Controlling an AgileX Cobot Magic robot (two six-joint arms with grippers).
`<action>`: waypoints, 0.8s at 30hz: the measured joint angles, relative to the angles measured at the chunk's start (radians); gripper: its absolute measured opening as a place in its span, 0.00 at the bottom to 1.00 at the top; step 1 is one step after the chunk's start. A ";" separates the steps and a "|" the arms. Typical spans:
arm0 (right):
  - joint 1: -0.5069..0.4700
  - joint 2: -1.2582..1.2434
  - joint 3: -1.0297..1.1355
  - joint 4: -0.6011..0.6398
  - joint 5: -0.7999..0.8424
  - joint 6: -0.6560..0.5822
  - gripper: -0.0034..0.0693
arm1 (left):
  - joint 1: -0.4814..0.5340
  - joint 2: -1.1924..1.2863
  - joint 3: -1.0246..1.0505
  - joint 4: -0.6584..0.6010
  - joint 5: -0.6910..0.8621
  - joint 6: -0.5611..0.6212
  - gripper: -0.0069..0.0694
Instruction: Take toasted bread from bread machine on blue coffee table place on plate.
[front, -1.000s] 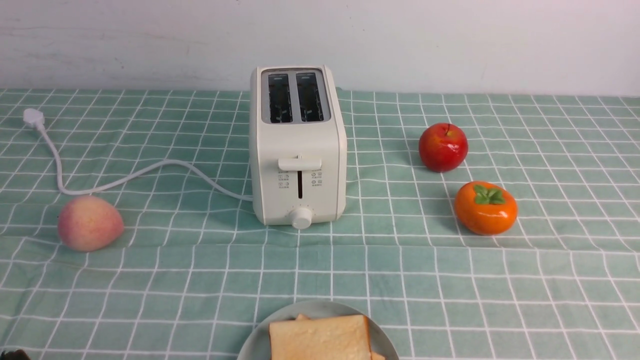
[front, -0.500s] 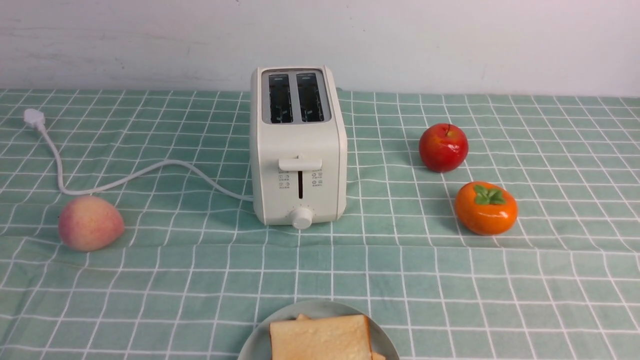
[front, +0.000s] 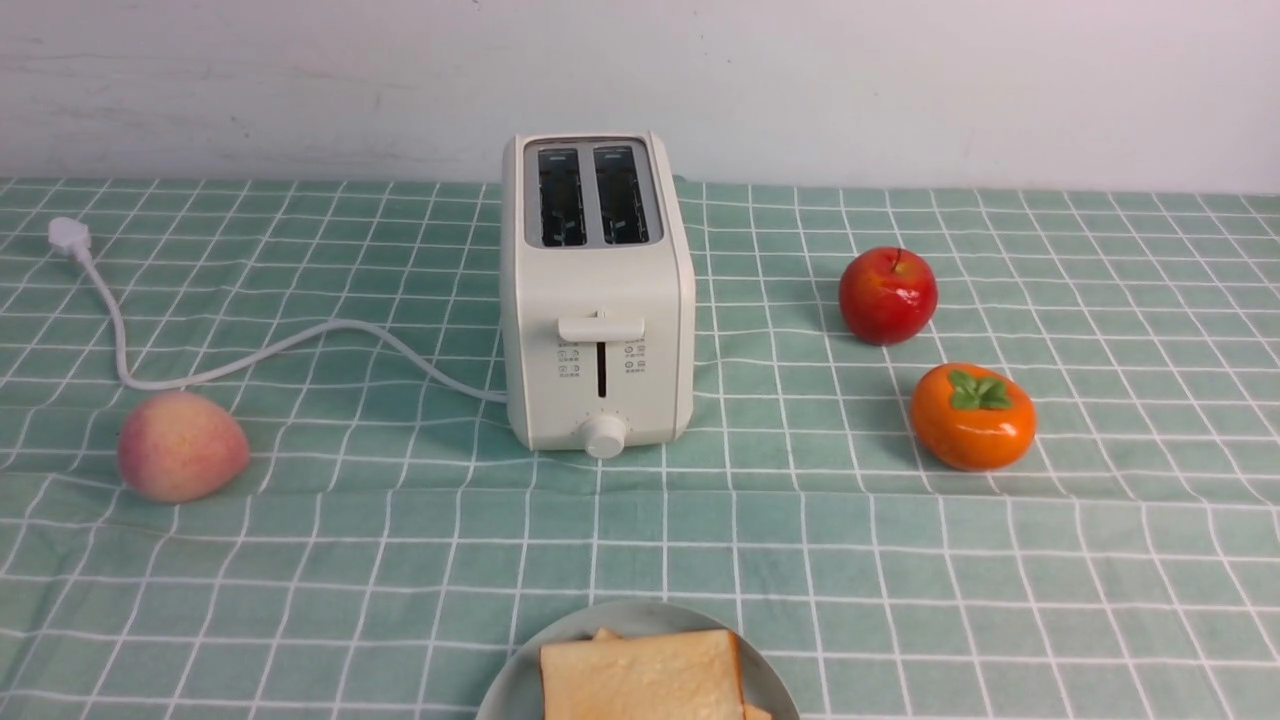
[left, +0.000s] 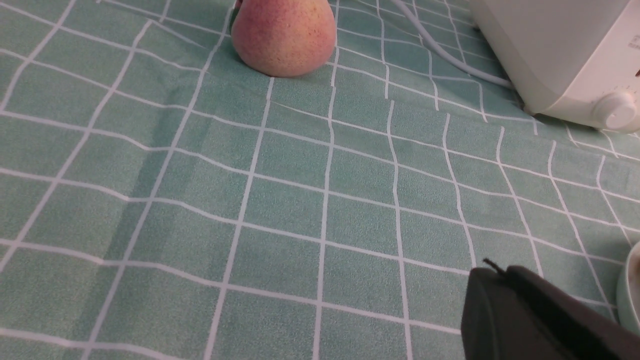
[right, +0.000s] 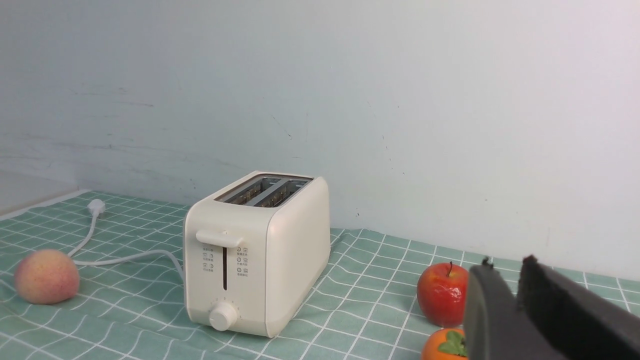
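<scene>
The plate (front: 520, 680) sits at the near edge of the worktop (front: 900, 560), and the toasted bread (front: 640, 675) lies flat on it, one slice on top of another. Farther back stands the bread machine (front: 597, 300), and both its slots look empty. A peach (front: 182, 460) lies to its left, and a persimmon (front: 971, 416) and an apple (front: 887, 295) to its right. The left fingers (left: 530, 315) hang low over the cloth, pressed together. The right fingers (right: 520, 305) are up high, nearly closed, holding nothing.
</scene>
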 joint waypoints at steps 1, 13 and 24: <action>0.000 0.000 0.000 0.000 0.000 0.000 0.18 | 0.000 0.000 0.000 0.000 0.000 0.000 0.09; 0.000 0.000 0.000 0.363 -0.017 -0.235 0.21 | 0.000 0.000 0.000 0.000 0.000 0.000 0.09; -0.002 -0.001 0.008 0.662 0.002 -0.542 0.22 | 0.000 0.000 0.000 0.000 0.002 0.000 0.11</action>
